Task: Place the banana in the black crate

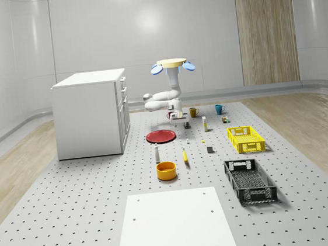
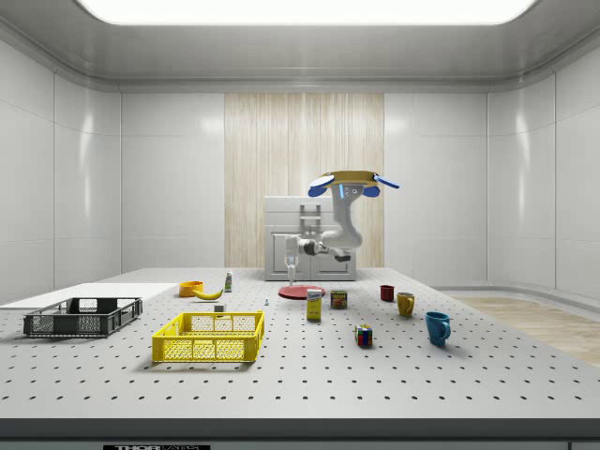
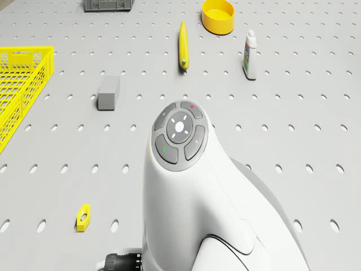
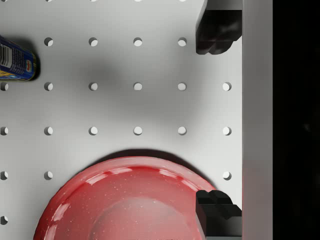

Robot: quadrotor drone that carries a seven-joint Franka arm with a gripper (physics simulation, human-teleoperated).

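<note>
the black crate (image 1: 250, 180) sits nearest on the pegboard table (image 1: 90, 207), the banana (image 1: 185, 156) further back beside the orange bowl (image 1: 166, 170). beyond them the drone (image 1: 172, 64) hovers above the red plate (image 1: 161, 136), its gripper (image 4: 218, 122) above the plate's edge, fingers (image 4: 216, 32) apart.

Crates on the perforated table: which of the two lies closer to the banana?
The black plastic crate and the yellow plastic crate look about equally far from the yellow banana. The yellow one sits further back, toward the hovering drone.
</note>
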